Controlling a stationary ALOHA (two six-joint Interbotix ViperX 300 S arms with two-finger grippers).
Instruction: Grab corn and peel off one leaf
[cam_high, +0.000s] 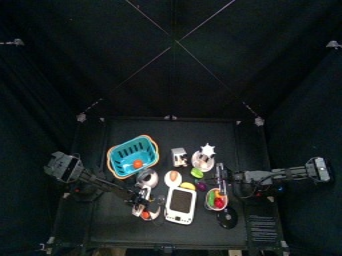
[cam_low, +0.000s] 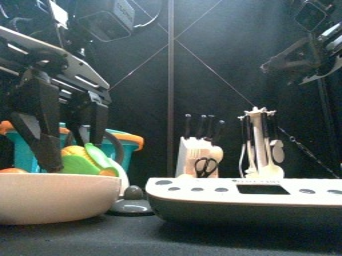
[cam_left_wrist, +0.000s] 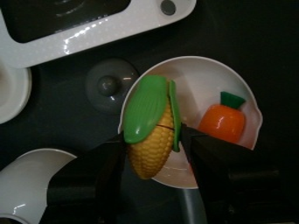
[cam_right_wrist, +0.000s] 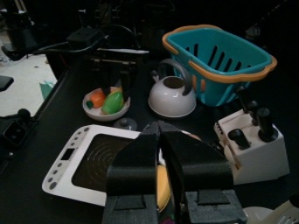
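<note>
The corn (cam_left_wrist: 152, 131) is a yellow cob with a bright green leaf. It lies in a white bowl (cam_left_wrist: 225, 80) beside a toy carrot (cam_left_wrist: 225, 118). My left gripper (cam_left_wrist: 158, 150) is open, with one jaw on each side of the cob and a gap on both sides. In the front view the left gripper (cam_low: 70, 150) hangs into the bowl (cam_low: 47, 198) over the corn (cam_low: 88, 160). The right wrist view shows the corn (cam_right_wrist: 114, 103) in the bowl across the table. My right gripper (cam_right_wrist: 162, 140) is shut and hovers to the right of the white cooktop (cam_right_wrist: 100, 157).
A blue basket (cam_high: 128, 155) stands behind the bowl, with a white kettle (cam_right_wrist: 173, 94) beside it. A knife block (cam_low: 201, 155) and a utensil holder (cam_low: 263, 148) stand at the back. The cooktop (cam_low: 254, 200) lies at the front, and a round red-and-green item (cam_high: 218, 203) sits to its right.
</note>
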